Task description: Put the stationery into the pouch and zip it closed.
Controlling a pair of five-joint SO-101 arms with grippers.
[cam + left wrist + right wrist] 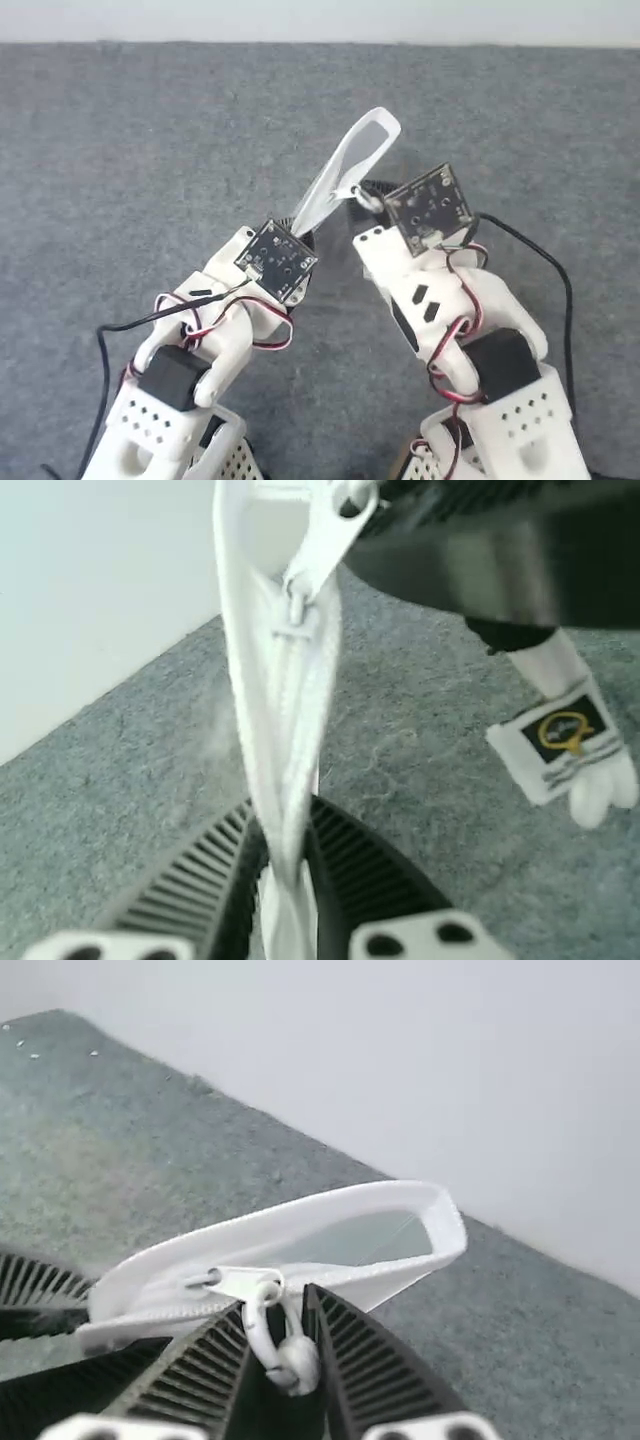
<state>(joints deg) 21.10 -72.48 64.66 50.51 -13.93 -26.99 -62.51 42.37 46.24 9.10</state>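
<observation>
Both arms held the white translucent pouch (345, 170) off the grey surface (140, 130), tilted, with its far end highest.

The left gripper (285, 865) had its fingers closed narrow on the pouch's lower end, pinching the fabric between them.

The right gripper (283, 1345) had its fingers clamped on the zipper pull (272, 1335), just under the slider (240, 1282).

Between the slider and the left fingers the zipper looked closed. Past the slider the mouth stood open in a loop toward the far end. The contents could not be made out through the wall.

A small white labelled item (565, 750), possibly an eraser, showed beside the dark parts of the right arm, outside the pouch.
</observation>
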